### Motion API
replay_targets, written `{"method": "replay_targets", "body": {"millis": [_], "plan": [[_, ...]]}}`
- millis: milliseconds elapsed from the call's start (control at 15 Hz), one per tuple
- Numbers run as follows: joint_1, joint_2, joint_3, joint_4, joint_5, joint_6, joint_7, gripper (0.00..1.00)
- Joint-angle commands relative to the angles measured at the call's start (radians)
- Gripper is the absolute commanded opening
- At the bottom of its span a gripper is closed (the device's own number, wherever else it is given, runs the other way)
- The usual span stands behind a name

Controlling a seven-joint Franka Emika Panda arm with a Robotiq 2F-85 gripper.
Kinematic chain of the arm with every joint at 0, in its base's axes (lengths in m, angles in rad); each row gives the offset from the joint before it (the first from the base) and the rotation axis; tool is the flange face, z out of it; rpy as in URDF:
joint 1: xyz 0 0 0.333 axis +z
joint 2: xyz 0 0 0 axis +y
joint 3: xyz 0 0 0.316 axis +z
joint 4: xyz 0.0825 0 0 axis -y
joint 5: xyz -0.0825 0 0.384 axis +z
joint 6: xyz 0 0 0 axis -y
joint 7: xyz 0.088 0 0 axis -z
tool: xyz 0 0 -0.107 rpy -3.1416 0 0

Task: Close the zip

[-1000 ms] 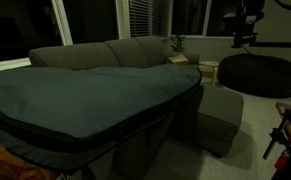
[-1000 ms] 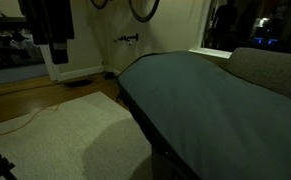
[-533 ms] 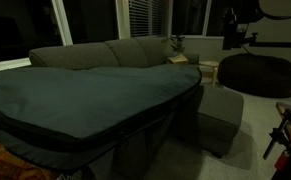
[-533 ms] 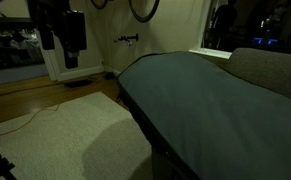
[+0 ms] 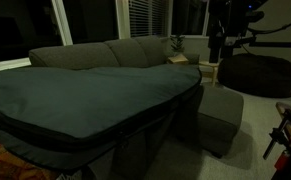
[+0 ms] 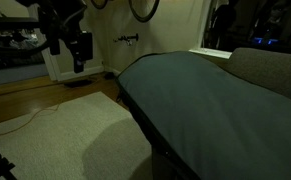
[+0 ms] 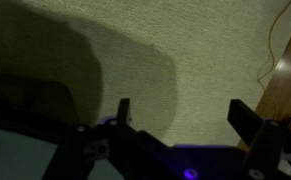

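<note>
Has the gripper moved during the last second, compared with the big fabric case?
Yes. In an exterior view the gripper has come down and to the right, nearer to the dark grey-green fabric case, which has not shifted.

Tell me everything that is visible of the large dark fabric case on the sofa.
The case is huge, flat and dark grey-green, of matte fabric, broad at one end and narrowing to a rounded tip. It lies flat across the grey sofa, covering most of its seat. A thin dark zip runs along its side seam; whether it is open cannot be told in this dim light. Nothing lies on it.
</note>
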Motion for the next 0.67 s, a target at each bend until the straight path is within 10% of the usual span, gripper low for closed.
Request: {"method": "replay_targets", "body": {"millis": [0, 600], "plan": [[0.018, 0.066, 0.01, 0.03, 0.075, 0.057, -0.057, 1.0], [0.015, 0.231, 0.082, 0.085, 0.296, 0.217, -0.148, 1.0]]}}
